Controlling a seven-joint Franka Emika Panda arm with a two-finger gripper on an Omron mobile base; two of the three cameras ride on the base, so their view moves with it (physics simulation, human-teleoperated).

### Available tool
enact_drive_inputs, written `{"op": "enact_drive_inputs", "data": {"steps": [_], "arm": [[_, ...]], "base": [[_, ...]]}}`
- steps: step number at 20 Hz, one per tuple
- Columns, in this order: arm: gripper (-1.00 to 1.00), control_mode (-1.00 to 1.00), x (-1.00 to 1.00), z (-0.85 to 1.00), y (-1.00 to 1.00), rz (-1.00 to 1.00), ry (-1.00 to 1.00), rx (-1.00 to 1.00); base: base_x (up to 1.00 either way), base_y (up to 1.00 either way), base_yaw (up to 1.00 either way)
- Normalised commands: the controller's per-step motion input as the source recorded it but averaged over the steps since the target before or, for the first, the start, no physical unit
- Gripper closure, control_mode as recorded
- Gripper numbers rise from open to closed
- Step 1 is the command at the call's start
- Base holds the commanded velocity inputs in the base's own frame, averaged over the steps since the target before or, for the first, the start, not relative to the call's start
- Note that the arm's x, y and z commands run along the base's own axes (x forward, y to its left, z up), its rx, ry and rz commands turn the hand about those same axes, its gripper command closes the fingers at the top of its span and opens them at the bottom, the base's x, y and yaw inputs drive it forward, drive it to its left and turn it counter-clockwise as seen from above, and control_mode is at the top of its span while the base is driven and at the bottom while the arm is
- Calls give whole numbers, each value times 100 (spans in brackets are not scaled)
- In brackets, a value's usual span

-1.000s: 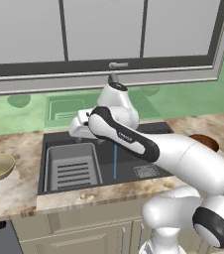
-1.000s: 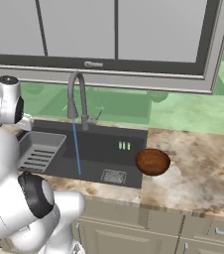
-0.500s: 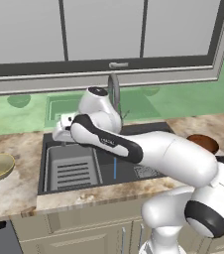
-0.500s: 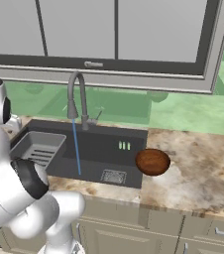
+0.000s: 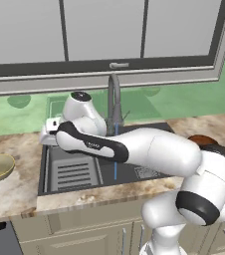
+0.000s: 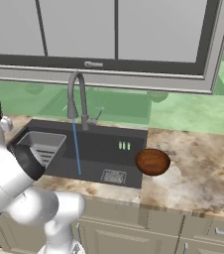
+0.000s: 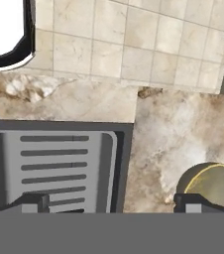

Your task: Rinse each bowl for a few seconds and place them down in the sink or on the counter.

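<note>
While its two dark fingertips (image 7: 34, 202) stand spread wide with nothing between them, the gripper (image 7: 116, 206) hangs over the left rim of the sink (image 7: 126, 163), one tip above the grey slotted tray (image 7: 54, 166) and the other just beside the olive-gold bowl (image 7: 210, 184). That bowl sits on the counter (image 5: 15, 187) left of the basin, well apart from the reddish-brown bowl (image 6: 152, 161), which rests on the counter at the sink's right edge. From the faucet (image 6: 76, 101) a thin blue stream of water (image 6: 76, 149) falls into the basin.
</note>
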Motion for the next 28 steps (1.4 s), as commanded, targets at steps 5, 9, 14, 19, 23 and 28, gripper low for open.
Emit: {"op": "enact_drive_inputs", "data": {"steps": [5, 9, 14, 19, 23, 28], "arm": [[-100, -100, 5, -9, 34, -2, 0, 0], [-100, -100, 2, -7, 30, -1, 0, 0], [-100, -100, 3, -9, 31, -1, 0, 0], [-100, -100, 6, -13, 29, -2, 0, 0], [-100, -100, 10, -15, 27, -2, 1, 1], [-100, -100, 14, -14, 22, -1, 2, 3]], "base": [[0, 0, 0], [0, 0, 0], [0, 0, 0], [0, 0, 0], [0, 0, 0], [0, 0, 0]]}}
